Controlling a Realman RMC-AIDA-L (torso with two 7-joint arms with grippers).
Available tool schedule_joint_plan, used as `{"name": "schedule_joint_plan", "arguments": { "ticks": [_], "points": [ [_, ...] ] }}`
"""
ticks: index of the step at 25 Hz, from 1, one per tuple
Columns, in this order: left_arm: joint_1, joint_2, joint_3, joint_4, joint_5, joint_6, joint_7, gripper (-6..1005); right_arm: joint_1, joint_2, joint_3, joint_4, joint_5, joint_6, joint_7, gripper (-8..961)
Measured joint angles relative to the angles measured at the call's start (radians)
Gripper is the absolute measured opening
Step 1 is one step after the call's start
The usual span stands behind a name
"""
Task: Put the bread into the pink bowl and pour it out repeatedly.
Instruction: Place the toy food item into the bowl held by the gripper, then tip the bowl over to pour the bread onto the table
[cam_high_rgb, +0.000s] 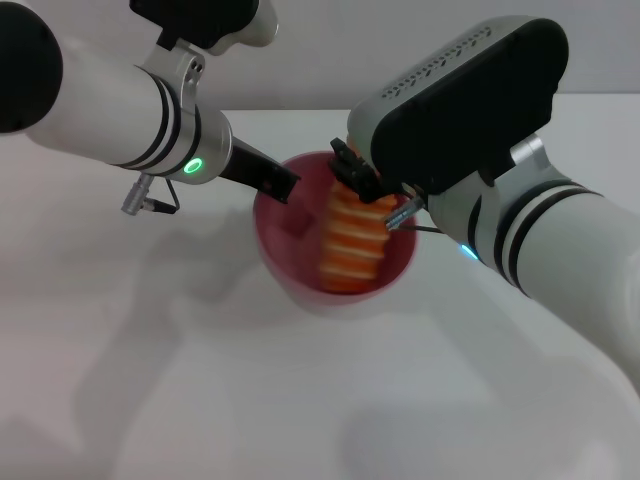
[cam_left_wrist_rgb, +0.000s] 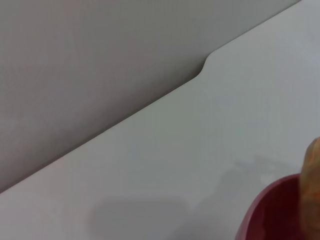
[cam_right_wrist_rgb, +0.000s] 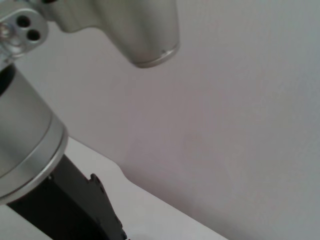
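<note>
Black right gripper (cam_high_rgb: 352, 172) fingers are opening at the far end of the orange, pale-striped ridged toy loaf (cam_high_rgb: 354, 237), lengthwise front-to-back inside the glossy pink plastic bowl (cam_high_rgb: 290, 262). Left gripper (cam_high_rgb: 283, 184) grips the bowl's rim.

A white table (cam_high_rgb: 250, 400) – smooth (glossy) – carries the pink bowl (cam_high_rgb: 290, 270).
</note>
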Motion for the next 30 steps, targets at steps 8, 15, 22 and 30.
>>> {"name": "schedule_joint_plan", "arguments": {
  "ticks": [8,15,22,30],
  "points": [
    [0.001,0.002,-0.005,-0.005,0.002,0.006,0.001,47,-0.051,0.002,-0.029,-0.011,-0.222,-0.057,0.112,672],
    [0.006,0.005,-0.014,-0.051,0.011,0.036,0.013,47,-0.114,-0.001,0.033,-0.04,-0.566,-0.122,0.251,673],
    [0.007,0.004,-0.013,-0.067,0.014,0.048,0.015,46,-0.144,0.002,0.104,-0.051,-0.46,-0.218,0.298,673],
    [-0.001,0.004,-0.013,-0.089,0.014,0.057,0.024,46,-0.092,-0.007,0.325,-0.074,0.169,-0.214,-0.015,674]
  ]
}}
